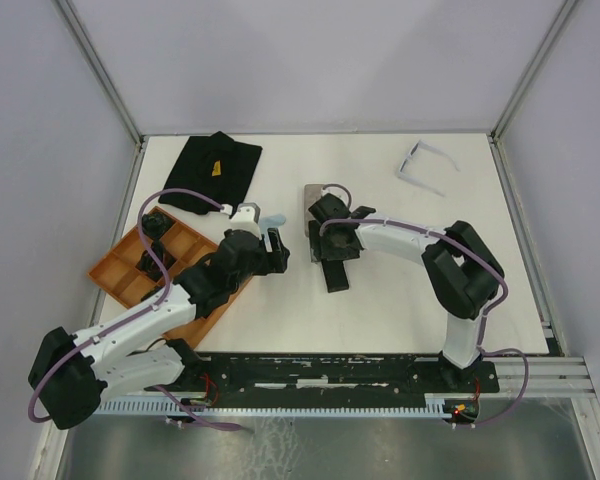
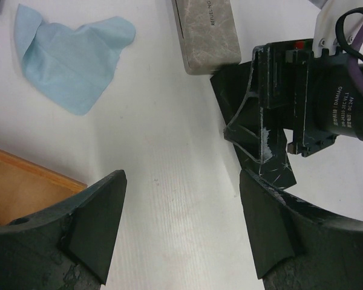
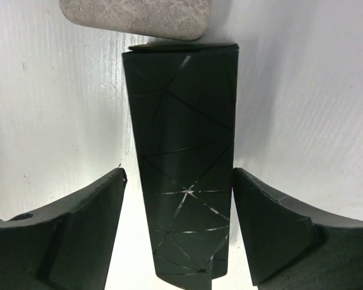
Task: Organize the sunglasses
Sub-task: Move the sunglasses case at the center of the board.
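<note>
**Item: sunglasses, pale pair** (image 1: 423, 166). Thin pale frame, arms apparently unfolded. Lies on the desk (image 1: 380, 310) well to the right of the grey case (image 1: 325, 196) and slightly behind it, untouched.

**Item: sunglasses, black pair.** Cannot be picked out with certainty in any view.

**Item: black case** (image 3: 181, 181). Faceted and oblong. One end lies just in front of the grey case, almost touching it.

**Item: right gripper** (image 3: 178, 175). Set wide astride the black case, one finger on each long side. A sliver of desk shows at one finger, so no firm hold can be seen.

**Item: left gripper** (image 2: 181, 175). Wide and empty, over bare desk in front and to the left of the grey case.

**Other items.** A blue cloth (image 2: 72, 54) lies left of the grey case. An orange tray (image 1: 105, 272) sits farther left and nearer, and a black cloth (image 1: 215, 170) sits left and behind.

**Step in hand (judged).** The black case is being readied to receive a pair, and neither pair is stowed yet.

**Next move (judged).** The right gripper should close squarely on the case's long sides without nudging the grey case. The pale pair is far off and will need a long reach.
</note>
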Available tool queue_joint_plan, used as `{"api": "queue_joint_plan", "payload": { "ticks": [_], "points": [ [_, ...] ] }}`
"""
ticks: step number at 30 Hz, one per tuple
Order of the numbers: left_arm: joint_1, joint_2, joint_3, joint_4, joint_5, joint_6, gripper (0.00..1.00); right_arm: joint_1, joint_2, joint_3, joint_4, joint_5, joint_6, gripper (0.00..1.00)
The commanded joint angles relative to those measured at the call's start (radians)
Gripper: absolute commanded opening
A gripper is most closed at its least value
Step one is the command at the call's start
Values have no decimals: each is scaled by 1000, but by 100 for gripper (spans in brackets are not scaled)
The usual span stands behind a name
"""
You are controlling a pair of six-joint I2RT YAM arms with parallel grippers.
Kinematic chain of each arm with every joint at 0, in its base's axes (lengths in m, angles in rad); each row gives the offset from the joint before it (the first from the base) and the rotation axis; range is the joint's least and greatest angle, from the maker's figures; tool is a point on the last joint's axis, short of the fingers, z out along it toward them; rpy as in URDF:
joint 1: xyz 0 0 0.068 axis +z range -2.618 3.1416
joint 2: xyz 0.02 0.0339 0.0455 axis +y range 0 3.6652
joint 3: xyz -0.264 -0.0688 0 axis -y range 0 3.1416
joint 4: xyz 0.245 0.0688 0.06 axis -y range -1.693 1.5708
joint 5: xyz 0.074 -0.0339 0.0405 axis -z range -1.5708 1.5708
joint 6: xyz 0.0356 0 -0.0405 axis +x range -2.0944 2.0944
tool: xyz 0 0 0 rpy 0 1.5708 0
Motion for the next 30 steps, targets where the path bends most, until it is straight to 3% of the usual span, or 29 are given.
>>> {"api": "queue_joint_plan", "payload": {
  "ticks": [1, 5, 9, 15, 19, 24, 30],
  "points": [
    [3, 3, 52, 14, -15, 15, 83, -7, -12, 24, 60, -42, 26, 82],
    [4, 19, 58, 18, 2, 16, 83, -25, -85, -31, 118, -88, 1, 89],
    [3, 55, 87, 22, 25, 17, 83, -55, -193, -112, 126, -34, -2, 91],
    [-28, 140, 137, 56, 30, -31, 83, -212, -382, -334, 209, -55, 45, 89],
    [-130, 285, 233, 52, -92, -56, 87, -293, -448, -451, 233, -82, 68, 89],
    [-193, 472, 353, 42, -164, -131, 99, -327, -519, -547, 253, -76, 109, 90],
    [-212, 692, 529, -41, -197, -196, 99, -338, -582, -645, 303, -106, 131, 90]
  ]
}}
